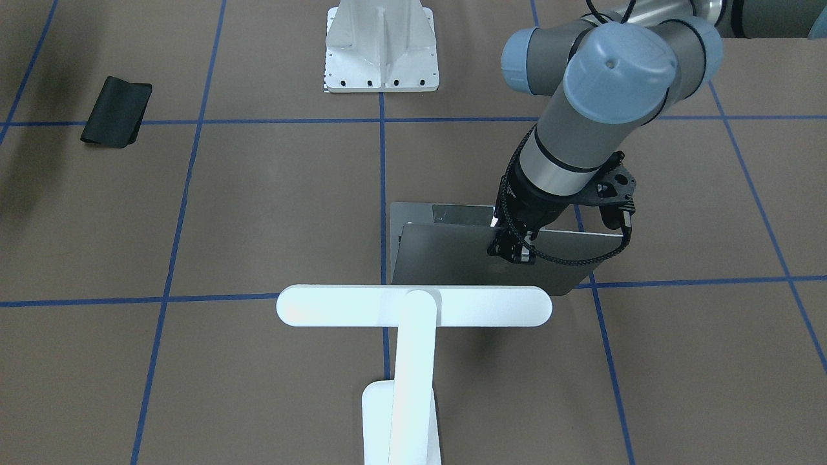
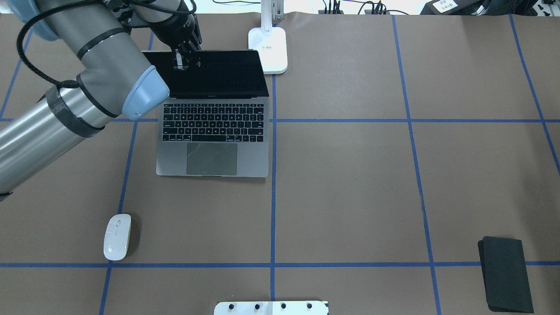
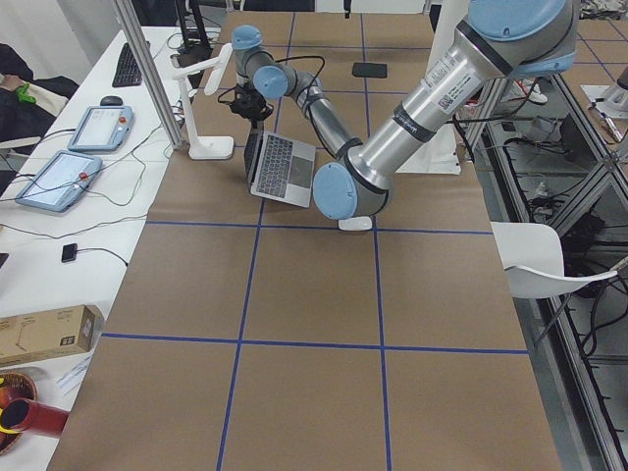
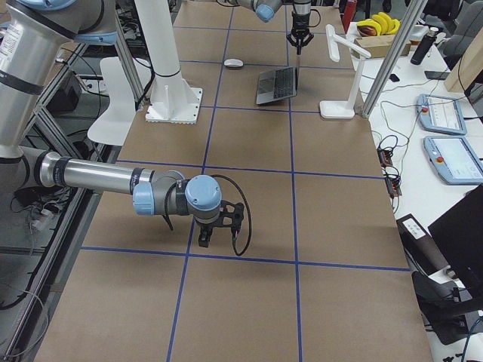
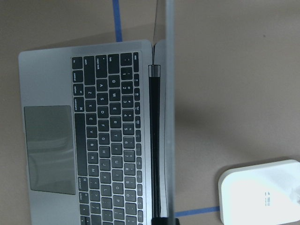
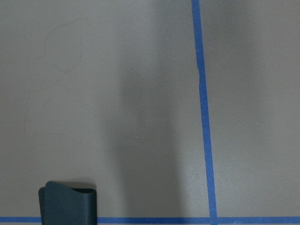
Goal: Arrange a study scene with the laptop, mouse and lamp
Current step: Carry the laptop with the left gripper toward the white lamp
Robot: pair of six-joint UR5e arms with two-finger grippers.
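Laptop (image 2: 213, 140) open, lid in left gripper (image 1: 512, 250)

It pinches the upright screen's top edge, with the lamp (image 1: 413, 306) just beyond. Mouse (image 2: 117, 236) lies apart, nearer the robot. Right gripper (image 4: 204, 240) — spread open.

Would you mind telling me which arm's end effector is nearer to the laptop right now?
Left. The left end effector is at the top edge of the open lid of the laptop; the right end effector hangs far off toward the table's other end.

Your left arm (image 1: 581, 139) is silver-grey tube with pale blue joint caps (image 1: 617, 71); a black braided cable (image 1: 581, 261) loops its wrist.
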